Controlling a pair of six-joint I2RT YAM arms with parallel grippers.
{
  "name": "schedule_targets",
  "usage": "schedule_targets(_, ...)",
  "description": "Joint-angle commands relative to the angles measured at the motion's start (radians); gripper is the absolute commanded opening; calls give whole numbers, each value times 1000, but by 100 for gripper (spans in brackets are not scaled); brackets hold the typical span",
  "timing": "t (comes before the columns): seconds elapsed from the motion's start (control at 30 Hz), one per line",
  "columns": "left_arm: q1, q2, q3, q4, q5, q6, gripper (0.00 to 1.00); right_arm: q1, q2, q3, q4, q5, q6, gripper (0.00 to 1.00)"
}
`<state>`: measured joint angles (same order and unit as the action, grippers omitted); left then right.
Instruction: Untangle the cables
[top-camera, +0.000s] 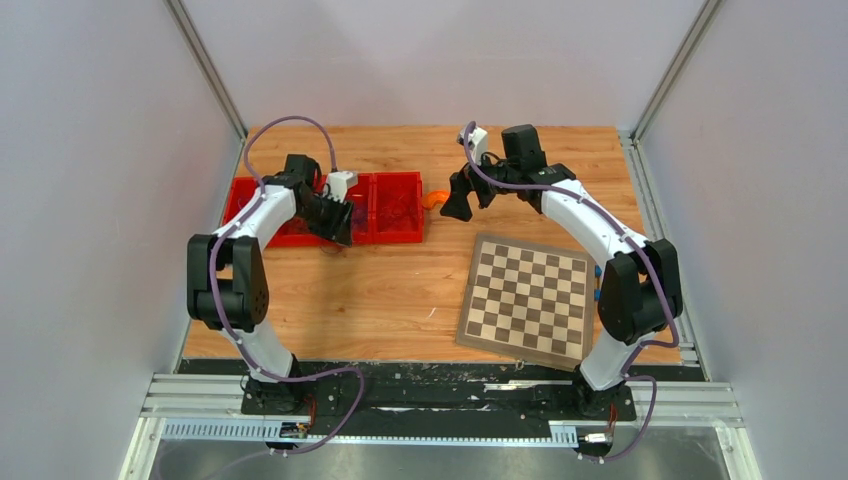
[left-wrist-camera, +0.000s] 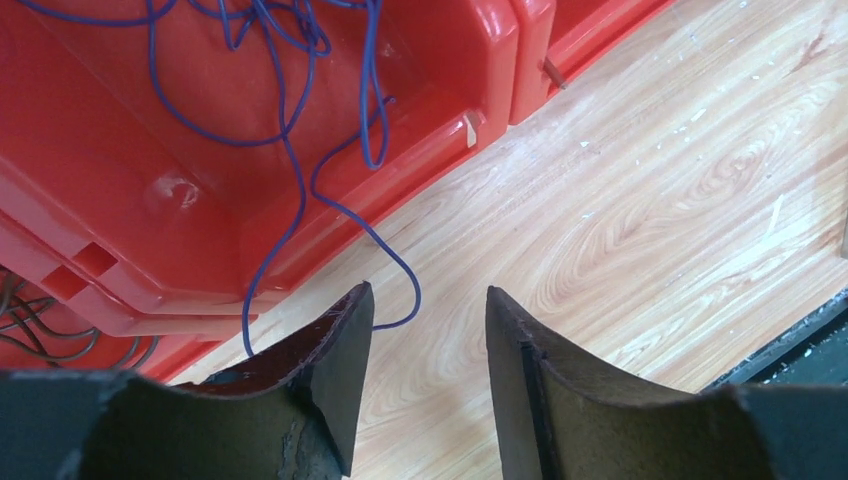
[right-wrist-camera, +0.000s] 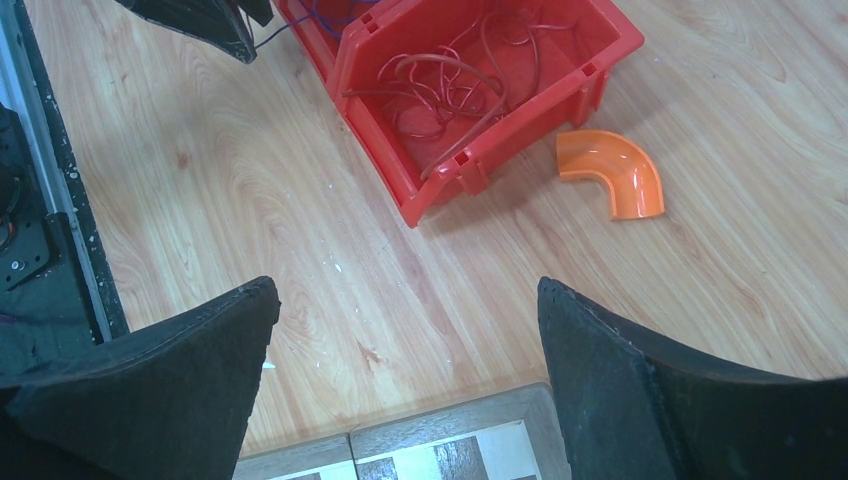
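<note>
Left gripper (left-wrist-camera: 425, 300) sits nearest, jaws apart and empty, over the red bins (top-camera: 398, 238) toward the table's far-left corner. Right gripper (right-wrist-camera: 408, 290) is also wide open, holding nothing, by the far edge's middle. Blue cable (left-wrist-camera: 371, 90) spills over a bin rim onto the table just beside the left fingertip; red cables (right-wrist-camera: 440, 85) lie in the end bin. Likely step: grabbing the blue strand. Next move calls for closing on that loose end w/o dragging the rest.

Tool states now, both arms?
Left tool: open, gripping nothing; blue cable loops loose in the gap.
Right tool: wide open, empty.
</note>
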<state>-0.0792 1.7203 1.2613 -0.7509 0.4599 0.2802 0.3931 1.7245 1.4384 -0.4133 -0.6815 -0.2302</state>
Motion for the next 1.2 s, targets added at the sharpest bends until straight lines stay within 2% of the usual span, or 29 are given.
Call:
schedule_targets(0.0,-6,10,-3,26,-19,-34,53,-3,-14,29,13,-23,7,100)
schedule_targets(0.33,-5,81,53,22,33,-61,21,-3,-13,26,13,-17,9,100)
schedule_targets(0.43,-6,83,76,21,36,-62,6,-3,-13,25,14,-16,9,100)
schedule_targets(0.5,-6,82,98,21,35,-63,0,-2,-9,29,14,-17,9,100)
schedule_targets(0.67,-5,99,181,71,55,-100,0,-3,6,44,14,-26,12,100)
schedule_targets(0.8,-6,171,241,154,73,-164,0,-3,18,54,14,-30,15,100)
schedule_targets(1.03,-5,205,179,435,65,-307,0,-10,-6,28,14,-17,3,100)
schedule_targets(1.17,-4,229,177,462,9,-340,0,-15,-25,1,14,-14,-1,100)
